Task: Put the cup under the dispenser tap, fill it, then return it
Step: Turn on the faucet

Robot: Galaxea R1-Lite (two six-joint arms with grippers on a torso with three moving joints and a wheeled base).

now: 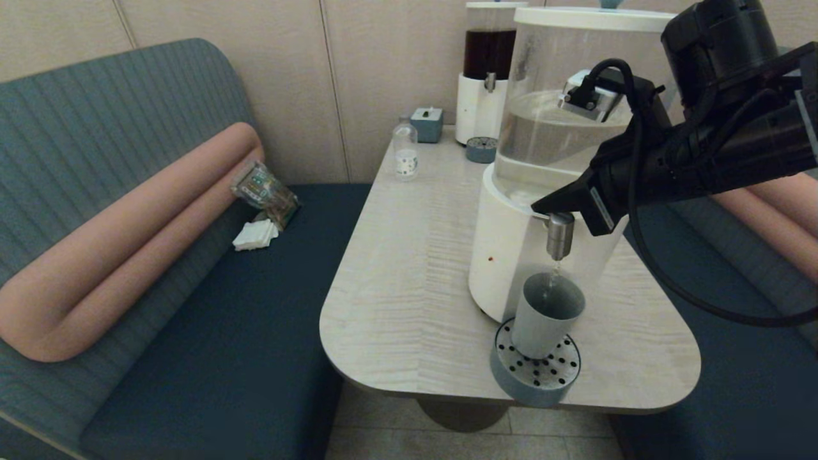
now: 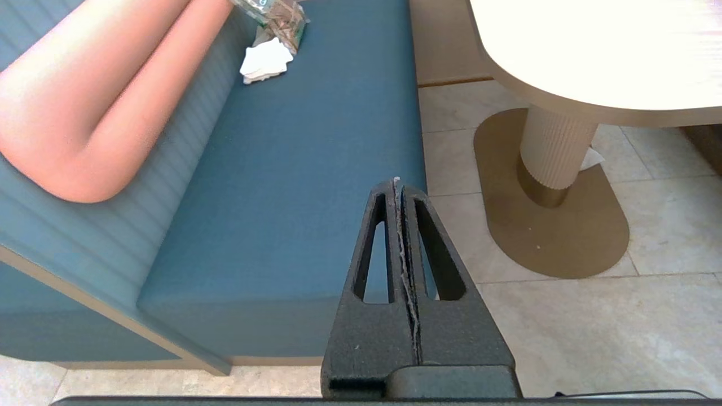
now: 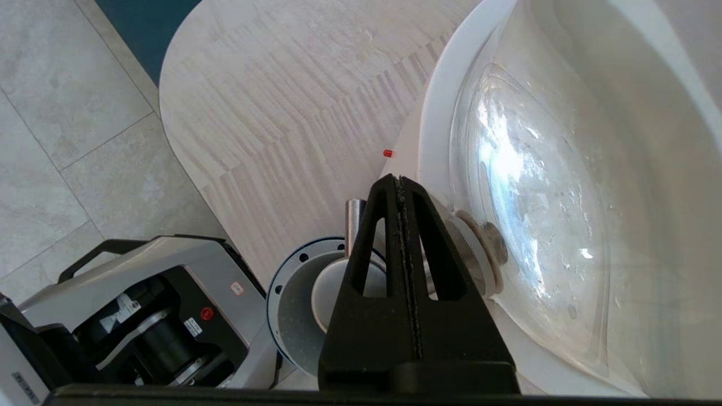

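The grey-blue cup stands upright on the round perforated drip tray, directly below the steel dispenser tap. A thin thread of clear liquid falls from the tap into it. My right gripper is shut and empty, its tip on top of the tap at the tank's base. In the right wrist view the shut right gripper covers most of the tap and part of the cup. My left gripper is shut and empty, parked low beside the bench, out of the head view.
The large dispenser fills the table's near right. At the back stand a smaller dark-liquid dispenser, a small clear bottle and a teal box. A packet and napkins lie on the bench.
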